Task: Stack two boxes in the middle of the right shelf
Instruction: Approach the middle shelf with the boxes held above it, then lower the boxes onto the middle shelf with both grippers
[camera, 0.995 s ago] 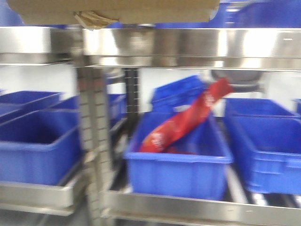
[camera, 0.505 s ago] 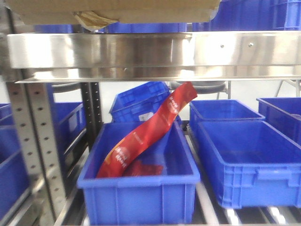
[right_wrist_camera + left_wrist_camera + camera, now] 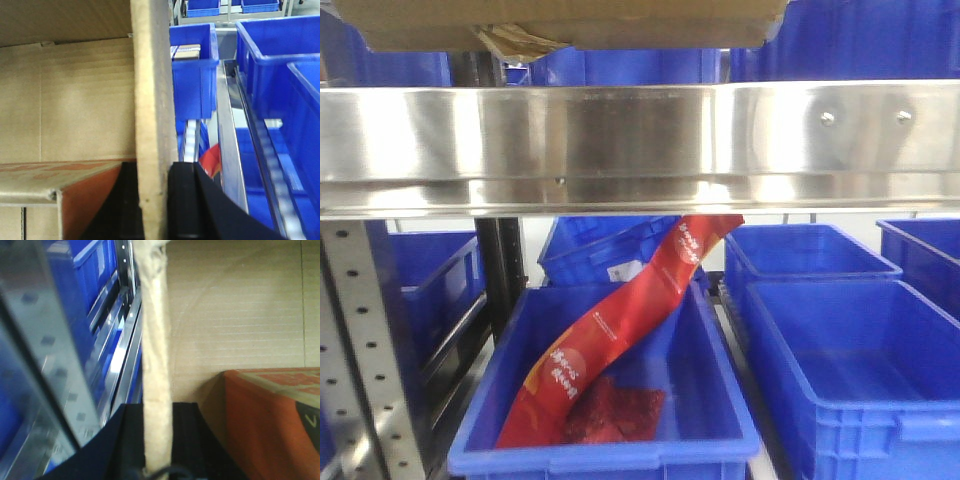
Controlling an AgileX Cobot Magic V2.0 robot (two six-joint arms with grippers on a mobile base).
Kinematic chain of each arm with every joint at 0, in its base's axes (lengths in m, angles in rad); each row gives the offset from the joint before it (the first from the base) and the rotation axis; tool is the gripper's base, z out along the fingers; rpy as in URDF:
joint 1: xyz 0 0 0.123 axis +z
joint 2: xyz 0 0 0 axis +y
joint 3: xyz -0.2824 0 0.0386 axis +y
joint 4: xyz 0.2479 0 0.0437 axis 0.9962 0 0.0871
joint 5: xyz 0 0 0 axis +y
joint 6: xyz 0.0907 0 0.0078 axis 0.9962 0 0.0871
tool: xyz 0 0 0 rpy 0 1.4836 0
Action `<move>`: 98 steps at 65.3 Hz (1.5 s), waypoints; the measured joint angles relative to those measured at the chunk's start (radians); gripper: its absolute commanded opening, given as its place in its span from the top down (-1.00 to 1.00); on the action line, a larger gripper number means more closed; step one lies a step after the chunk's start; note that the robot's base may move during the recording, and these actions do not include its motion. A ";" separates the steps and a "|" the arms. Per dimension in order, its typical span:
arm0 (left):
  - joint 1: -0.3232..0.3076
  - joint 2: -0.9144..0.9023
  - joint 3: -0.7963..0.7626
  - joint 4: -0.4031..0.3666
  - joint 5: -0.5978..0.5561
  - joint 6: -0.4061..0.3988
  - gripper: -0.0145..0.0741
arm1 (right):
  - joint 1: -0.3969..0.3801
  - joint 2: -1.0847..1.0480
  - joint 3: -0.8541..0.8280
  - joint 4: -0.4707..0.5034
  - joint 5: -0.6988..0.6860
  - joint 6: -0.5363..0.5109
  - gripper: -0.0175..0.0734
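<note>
**Box pinched at both side walls, riding above the shelf lip**

My left gripper (image 3: 156,442) is clamped on a side wall of the box (image 3: 570,20): one dark finger (image 3: 187,440) sits inside the wall, the other outside, with the cardboard edge standing upright between them. My right gripper (image 3: 152,202) does the same on the opposite wall, with the fingers pressed against both faces. So both are closed on cardboard and I carry the box between my two arms.

Inside the box, close to each grip, lies an orange carton (image 3: 272,410), low against the wall. I cannot tell what else is in there.

From the front, the bottom of the box shows at the very top, above the shiny lip of the shelf (image 3: 620,135) and apart from it, with a crumpled tape scrap (image 3: 515,40) hanging off its lower edge. I see only this one box, so I judge I am bringing it to the shelf and the stacking is not yet done.

Next, I think both arms must go forward together, level, so the bottom clears the lip, and then lower it flat.

Below the shelf, a blue bin (image 3: 620,452) holds a long red packet (image 3: 620,320) leaning up over its back wall. The bin beside it (image 3: 920,440) looks empty
</note>
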 measured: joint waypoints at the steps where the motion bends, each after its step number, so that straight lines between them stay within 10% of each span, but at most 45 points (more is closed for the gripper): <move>1: 0.000 0.000 0.000 0.002 0.000 0.000 0.92 | 0.000 0.000 0.000 0.000 0.000 0.000 0.95; 81: -0.002 0.016 0.002 -0.037 -0.054 0.014 0.92 | 0.004 0.009 -0.002 0.021 0.193 0.001 0.95; 98: 0.120 0.088 0.000 -0.292 -0.095 0.101 0.92 | -0.002 0.035 -0.002 0.008 0.169 0.001 0.95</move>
